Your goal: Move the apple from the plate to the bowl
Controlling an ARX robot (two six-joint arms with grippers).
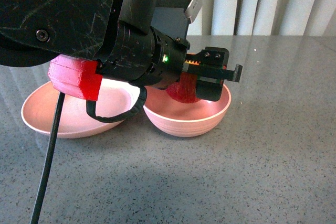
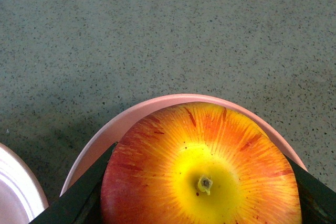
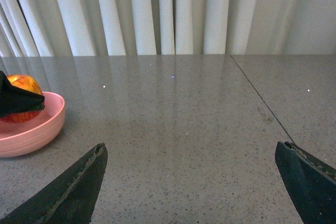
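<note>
The left pincer [image 1: 202,85] was clamped on the apple [image 2: 202,171], stem upward, directly over the bowl [image 1: 186,121] and inside its rim, beside the plate [image 1: 73,114]. The right pincer [image 3: 191,182] stood apart, well away.

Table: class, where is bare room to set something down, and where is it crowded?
Bare: the table right of the bowl, and the strip in front of bowl and plate. Crowded: over the bowl, where the left gripper holds the apple, plate alongside.
</note>
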